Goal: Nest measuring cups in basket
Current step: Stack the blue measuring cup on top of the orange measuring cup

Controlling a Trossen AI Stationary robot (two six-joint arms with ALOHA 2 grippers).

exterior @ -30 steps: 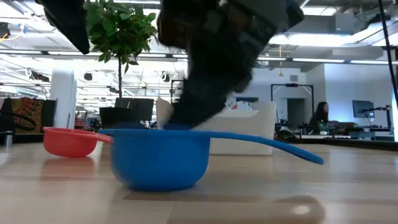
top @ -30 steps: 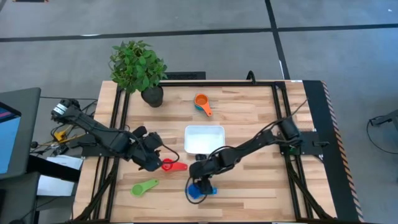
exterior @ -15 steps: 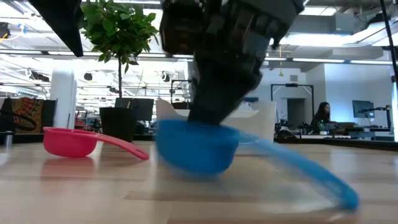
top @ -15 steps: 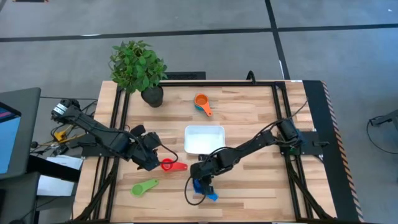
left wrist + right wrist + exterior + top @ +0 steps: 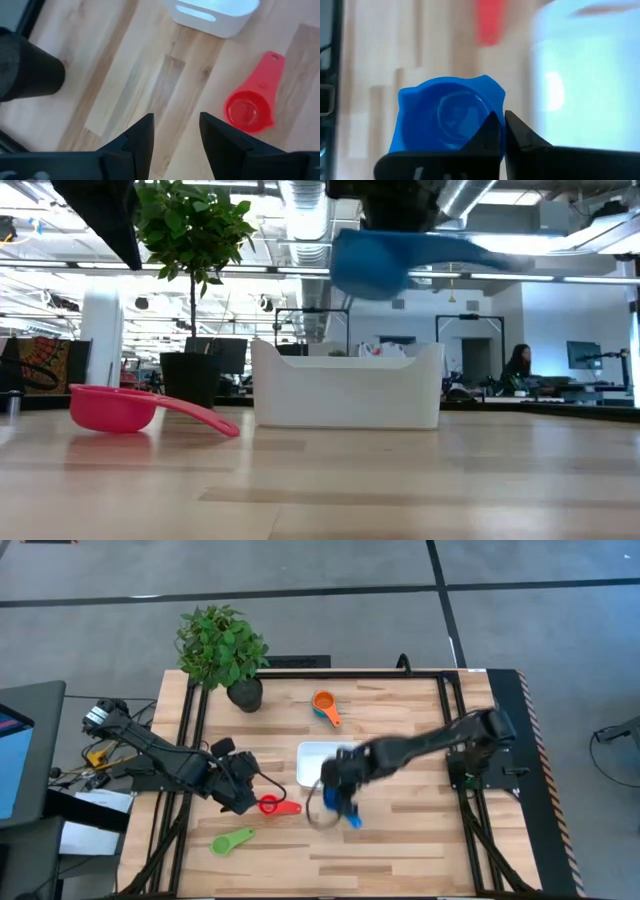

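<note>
My right gripper is shut on the blue measuring cup and holds it in the air just off the near side of the white basket. In the low view the blue cup hangs high above the table. My left gripper is open over bare wood, beside the red cup, which rests on its bowl's bottom. A green cup lies near the front left. An orange cup sits in a light blue one behind the basket. My right gripper pinches the rim of the blue cup's bowl. One finger seems to be inside the bowl and the other outside. The cup is lifted clear of the table, open side up, its handle sticking out sideways.
A potted plant stands at the table's far left corner. Black rails run along both sides of the wooden top. Bare wood lies to the right of the basket and along the near edge.
My right gripper has shut on the blue cup, which first tipped and slid on the table. It then rose with the cup and went toward the far edge, up to the basket's near side. The cup is now lifted clear.
</note>
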